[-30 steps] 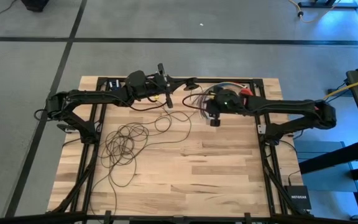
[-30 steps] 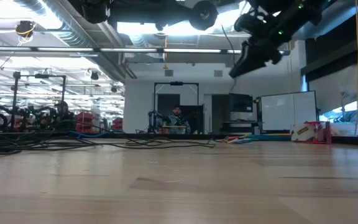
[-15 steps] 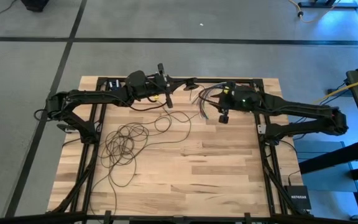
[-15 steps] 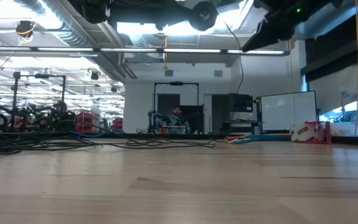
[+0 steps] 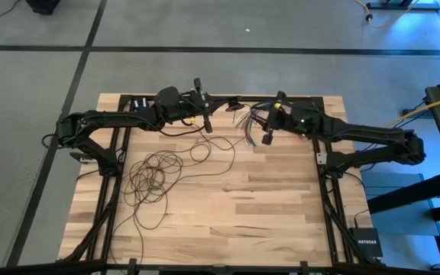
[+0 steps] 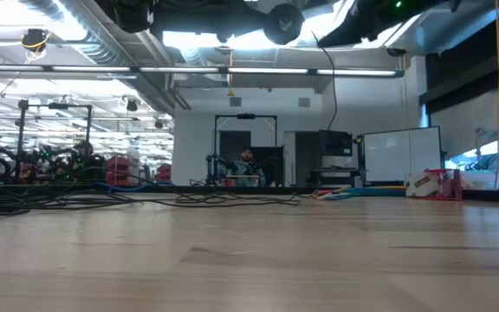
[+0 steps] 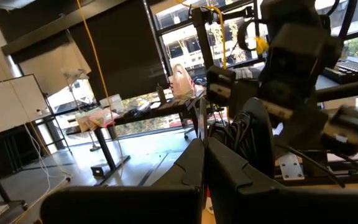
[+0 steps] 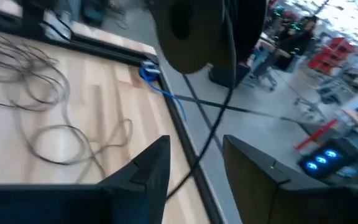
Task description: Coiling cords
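Note:
The cord, a long thin dark wire, lies in many loose loops (image 5: 155,174) on the wood at the left of the table. A strand runs from the loops toward the far edge. It ends in a round black puck (image 8: 182,31) held high at my left gripper (image 5: 231,100), which is shut. A stretch of cord (image 6: 333,87) hangs below it. My right gripper (image 8: 194,168) stands open, raised and close to the right of the puck. The hanging cord passes before the gap between its fingers. I cannot see it touch them. My left gripper is shut on the cord's puck end (image 5: 237,99), with its fingers about level and pointing toward the table's right. The puck juts out beyond the fingertips, well above the table. The cord hangs slack from there. Puck or wire between the pads, I cannot tell.
A short bundle of multicoloured wires (image 5: 247,118) lies by the far edge between the two grippers. A blue cable (image 8: 160,87) runs along the dark frame rail at the table's edge. Bare wood (image 5: 266,206) fills the near right of the table.
My right gripper has risen from pointing down at the table to nearly level, and has gone up to the top of the low view. Its fingers have stayed apart. More of the hanging cord now shows in the low view.

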`<state>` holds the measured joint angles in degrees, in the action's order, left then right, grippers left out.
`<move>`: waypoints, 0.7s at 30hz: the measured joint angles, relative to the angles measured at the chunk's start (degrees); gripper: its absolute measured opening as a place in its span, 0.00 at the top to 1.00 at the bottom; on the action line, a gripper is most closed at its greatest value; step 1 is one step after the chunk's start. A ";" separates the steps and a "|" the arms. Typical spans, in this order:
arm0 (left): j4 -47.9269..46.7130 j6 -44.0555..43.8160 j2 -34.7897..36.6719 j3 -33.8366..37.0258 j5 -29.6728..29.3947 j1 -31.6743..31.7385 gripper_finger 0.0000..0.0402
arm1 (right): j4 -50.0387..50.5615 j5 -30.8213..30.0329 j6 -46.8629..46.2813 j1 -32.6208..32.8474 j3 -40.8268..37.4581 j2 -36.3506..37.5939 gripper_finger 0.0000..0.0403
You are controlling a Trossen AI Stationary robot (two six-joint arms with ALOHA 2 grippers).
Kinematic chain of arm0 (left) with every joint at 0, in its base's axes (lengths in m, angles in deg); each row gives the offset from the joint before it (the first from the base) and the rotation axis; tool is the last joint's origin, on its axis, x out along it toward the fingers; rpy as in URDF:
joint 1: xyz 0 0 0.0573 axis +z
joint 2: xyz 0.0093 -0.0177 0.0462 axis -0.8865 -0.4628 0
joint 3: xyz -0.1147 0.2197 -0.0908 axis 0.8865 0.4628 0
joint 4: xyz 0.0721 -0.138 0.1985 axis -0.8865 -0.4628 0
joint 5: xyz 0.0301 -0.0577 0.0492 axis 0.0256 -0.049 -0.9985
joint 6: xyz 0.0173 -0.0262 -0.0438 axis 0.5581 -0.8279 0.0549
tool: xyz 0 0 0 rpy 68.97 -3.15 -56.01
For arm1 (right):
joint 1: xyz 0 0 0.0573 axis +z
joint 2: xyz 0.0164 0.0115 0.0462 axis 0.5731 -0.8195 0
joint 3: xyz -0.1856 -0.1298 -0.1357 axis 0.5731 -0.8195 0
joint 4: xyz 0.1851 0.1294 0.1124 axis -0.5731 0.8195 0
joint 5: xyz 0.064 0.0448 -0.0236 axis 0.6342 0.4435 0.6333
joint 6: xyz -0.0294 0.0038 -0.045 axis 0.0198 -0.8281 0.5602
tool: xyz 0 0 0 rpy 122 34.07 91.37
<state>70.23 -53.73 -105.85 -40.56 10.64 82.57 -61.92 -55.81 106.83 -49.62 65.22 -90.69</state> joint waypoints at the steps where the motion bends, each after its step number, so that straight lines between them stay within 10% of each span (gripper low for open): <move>1: -0.05 0.01 0.00 0.00 0.00 0.00 1.00 | -0.78 -1.01 0.67 0.00 0.00 -0.68 0.62; 21: 0.90 -1.69 0.00 0.00 2.20 0.00 1.00 | 3.36 -7.09 3.87 0.00 0.00 -0.95 0.97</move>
<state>71.13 -55.42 -105.85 -40.56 12.83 82.57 -58.56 -62.89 110.70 -49.62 65.22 -91.64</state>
